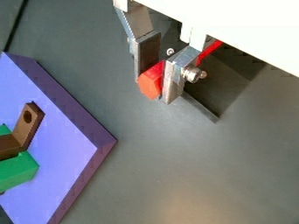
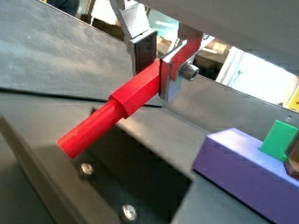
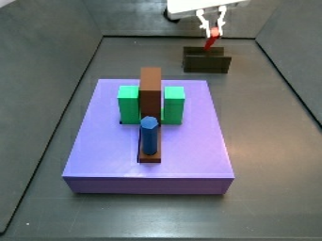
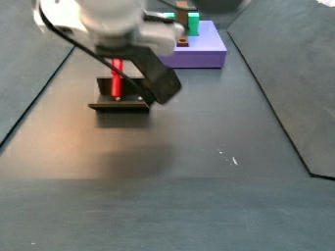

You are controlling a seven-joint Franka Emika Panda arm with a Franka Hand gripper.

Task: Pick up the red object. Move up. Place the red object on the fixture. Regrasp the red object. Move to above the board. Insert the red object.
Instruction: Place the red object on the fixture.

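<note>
In both wrist views my tool (image 1: 156, 72) is clamped on the red object (image 1: 152, 84), its silver fingers (image 2: 179, 70) pressing the stick from two sides; the stick juts out past them (image 2: 111, 112), with the fixture (image 2: 122, 184) beneath and a corner of the board (image 1: 52, 131) nearby. In a side view my tool (image 3: 212, 21) hangs over the fixture (image 3: 206, 62) behind the board (image 3: 151, 146), stick slanted. In a side view the red object (image 4: 116, 80) hangs above the fixture (image 4: 120, 103).
</note>
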